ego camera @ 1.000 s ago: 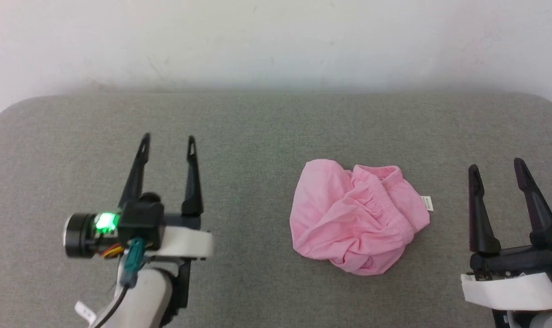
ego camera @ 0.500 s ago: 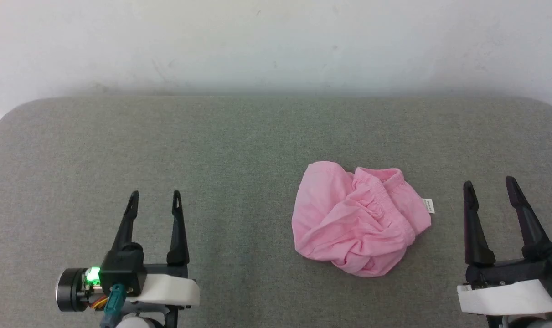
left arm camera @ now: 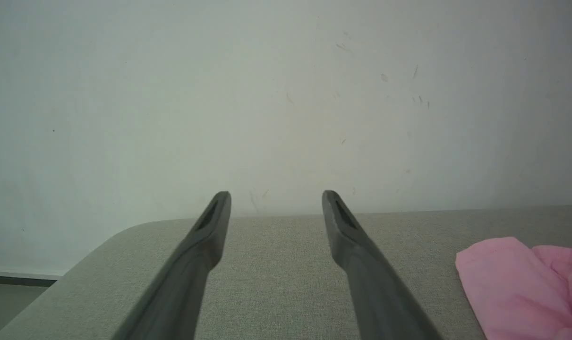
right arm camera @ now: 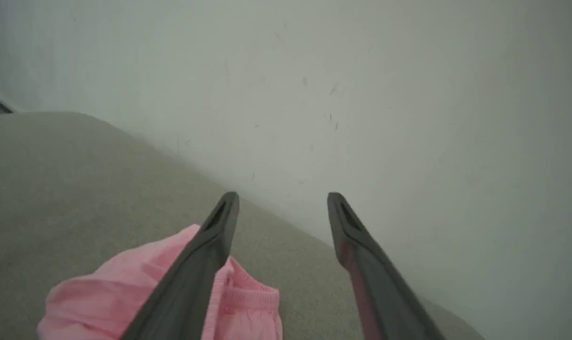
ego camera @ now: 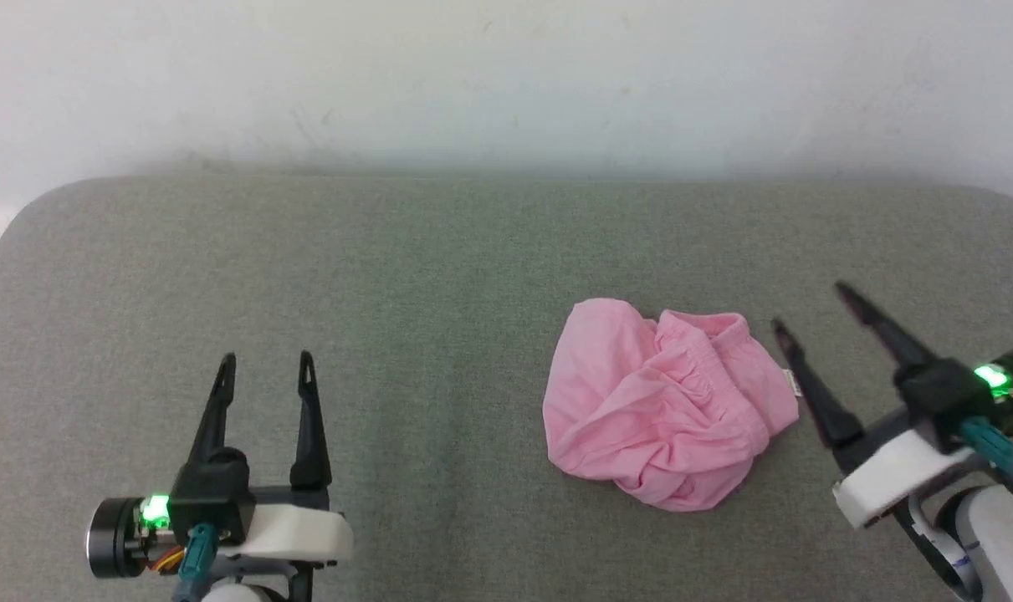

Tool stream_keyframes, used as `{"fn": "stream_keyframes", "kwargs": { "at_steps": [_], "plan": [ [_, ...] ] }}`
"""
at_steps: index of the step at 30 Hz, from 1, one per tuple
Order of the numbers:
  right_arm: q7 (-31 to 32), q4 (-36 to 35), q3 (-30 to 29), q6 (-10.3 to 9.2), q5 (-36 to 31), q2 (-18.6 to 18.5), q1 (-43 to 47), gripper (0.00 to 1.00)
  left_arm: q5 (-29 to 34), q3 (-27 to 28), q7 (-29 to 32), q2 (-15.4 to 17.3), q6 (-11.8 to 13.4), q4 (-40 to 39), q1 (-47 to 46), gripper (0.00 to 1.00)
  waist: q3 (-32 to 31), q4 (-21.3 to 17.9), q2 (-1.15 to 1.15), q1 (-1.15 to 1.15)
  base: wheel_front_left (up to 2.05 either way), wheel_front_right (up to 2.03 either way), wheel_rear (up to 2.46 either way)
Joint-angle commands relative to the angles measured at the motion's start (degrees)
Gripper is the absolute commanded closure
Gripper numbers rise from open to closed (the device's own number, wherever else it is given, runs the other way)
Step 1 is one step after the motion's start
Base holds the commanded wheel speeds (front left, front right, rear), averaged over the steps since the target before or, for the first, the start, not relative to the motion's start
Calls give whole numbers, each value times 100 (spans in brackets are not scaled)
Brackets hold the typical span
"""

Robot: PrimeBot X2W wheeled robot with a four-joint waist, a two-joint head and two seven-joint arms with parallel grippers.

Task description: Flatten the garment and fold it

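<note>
The pink garment [ego camera: 665, 401] lies crumpled in a heap on the grey table [ego camera: 439, 276], right of centre, its gathered waistband facing up and a small white tag [ego camera: 792, 383] at its right edge. My right gripper [ego camera: 809, 308] is open just right of the heap, tilted up and to the left, holding nothing. In the right wrist view the garment [right arm camera: 101, 293] shows under the right gripper's [right arm camera: 283, 198] left finger. My left gripper [ego camera: 265, 361] stands open at the lower left, far from the cloth. The left wrist view catches the garment [left arm camera: 522, 283] at its lower right, beyond the left gripper [left arm camera: 276, 196].
A pale wall [ego camera: 506, 75] rises behind the table's far edge. The table's rounded corners [ego camera: 38, 209] show at the back left and back right. Bare grey surface spreads between my left gripper and the heap.
My left gripper pulled back toward the lower left. My right gripper turned to point up-left and came close to the garment's right edge. The garment itself kept its shape.
</note>
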Motion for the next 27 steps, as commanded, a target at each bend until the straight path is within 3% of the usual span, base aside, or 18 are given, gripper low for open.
{"fn": "stream_keyframes", "kwargs": {
  "at_steps": [1,5,10,15,22,23,24,25,27],
  "plan": [
    [354,267,542,-12,363,-419,-318,0,47,60,-26,-41,-35,49,105,0,-7,29,0,0,0,0,0],
    [1491,545,1746,-12,1360,-1305,-979,0,106,102,-26,-102,-84,109,135,0,62,65,0,0,0,0,0],
    [3181,601,2846,-12,2664,-1848,-1648,0,141,114,-26,-201,-115,132,82,0,227,159,0,0,0,0,0],
    [4082,598,3630,-12,3412,-1982,-2284,0,148,109,-26,-295,-131,158,-61,0,478,291,0,0,0,0,0],
    [4177,1133,4540,-12,3919,-1801,-2793,0,150,74,-26,-393,-131,212,-246,0,756,444,0,0,0,0,0],
    [4003,1187,4588,-12,3948,-1781,-2850,17,148,68,-26,-403,-134,225,-268,0,779,463,0,0,0,0,0],
    [3823,1224,4618,-12,3992,-1762,-2902,88,147,68,-26,-411,-136,233,-286,0,794,478,0,0,0,0,0],
    [3592,1229,4650,-12,3943,-1768,-2995,100,146,75,-26,-418,-134,237,-297,0,806,485,0,0,0,0,0],
    [3247,1204,4717,-12,3942,-1783,-3148,100,149,93,-26,-428,-133,242,-305,0,814,488,0,0,0,0,0]
  ]
}}
